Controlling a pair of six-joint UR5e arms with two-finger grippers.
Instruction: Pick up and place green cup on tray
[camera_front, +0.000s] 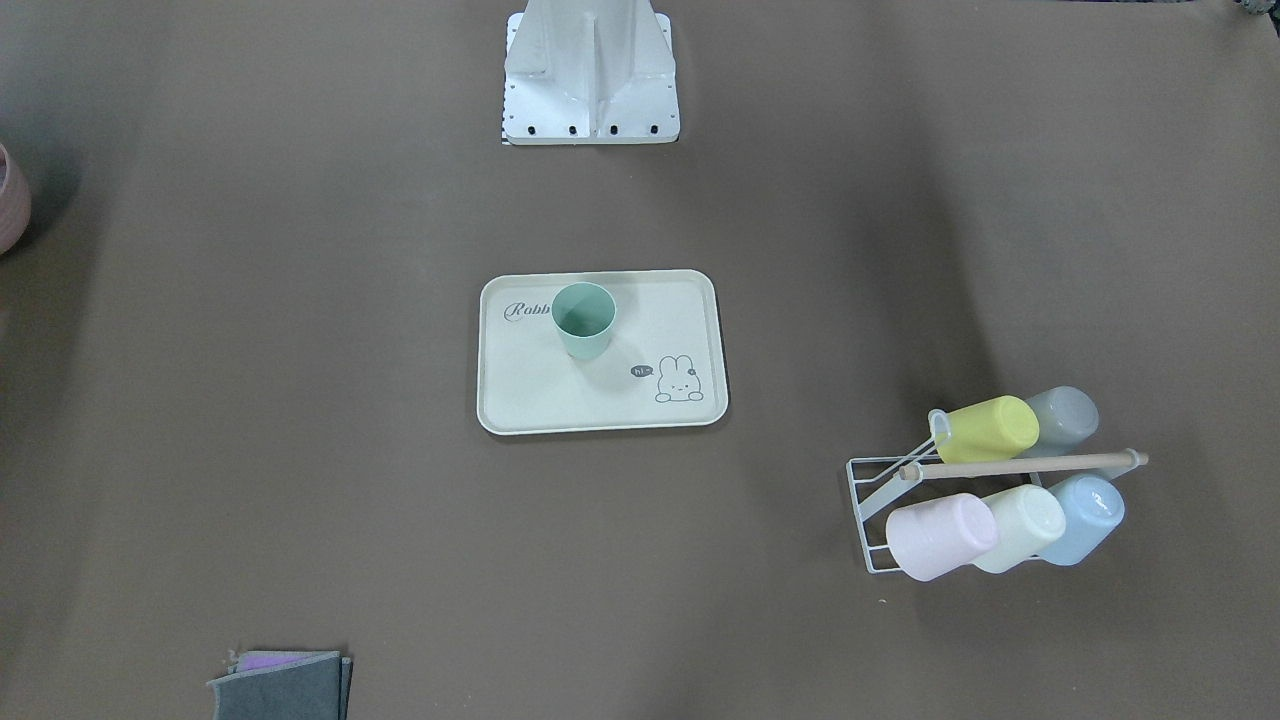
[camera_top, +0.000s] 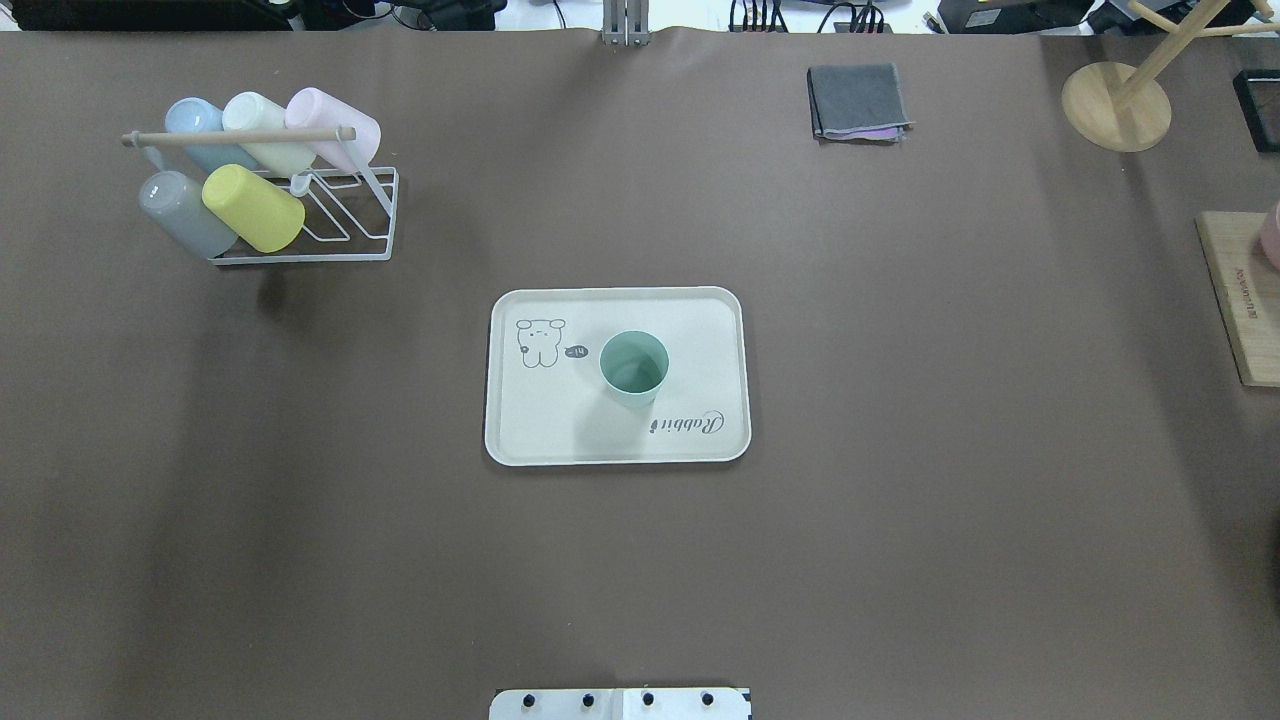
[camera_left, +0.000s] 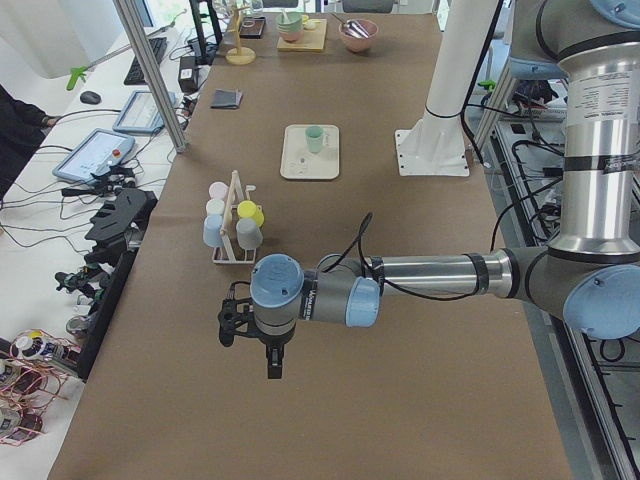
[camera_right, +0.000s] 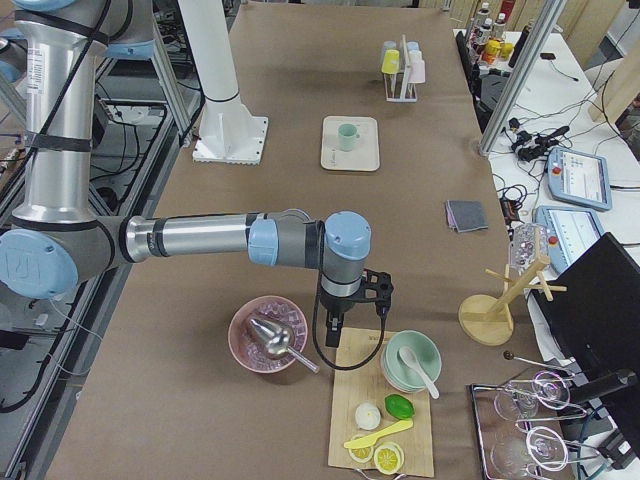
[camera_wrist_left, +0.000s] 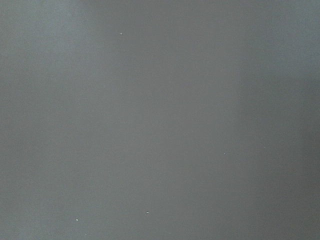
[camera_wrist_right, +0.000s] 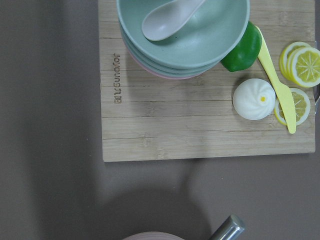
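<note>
Overhead exterior shows the green cup (camera_top: 633, 367) upright on the tray (camera_top: 520, 440), mouth up, between the bunny drawing and the script and well inside the rim. Going by that, you can treat the placing as done, so the hazards lie in whatever you do next.

Both arms are well away from the tray, at opposite ends of the table. The left gripper (camera_left: 272, 366) hangs over bare table short of the rack (camera_top: 300, 215), and its wrist camera shows only table cover. The right gripper (camera_right: 331, 322) hangs above the pink bowl (camera_right: 268, 335) and the edge of the board (camera_wrist_right: 175, 130). Each gripper shows in a side view, but neither closely enough to judge its fingers, so you cannot tell whether they are wide or narrow.

What could go wrong:
- If you send an arm back over the tray, a low pass could clip the cup. It looks light and tapered, so it would likely tip or slide.
- If the right arm drops before it swings clear, it could strike the pink bowl, the scoop in it, or the stacked bowls (camera_wrist_right: 185, 30).
- The left arm, sweeping low toward the middle, would meet the rack and could knock its cups loose.
</note>
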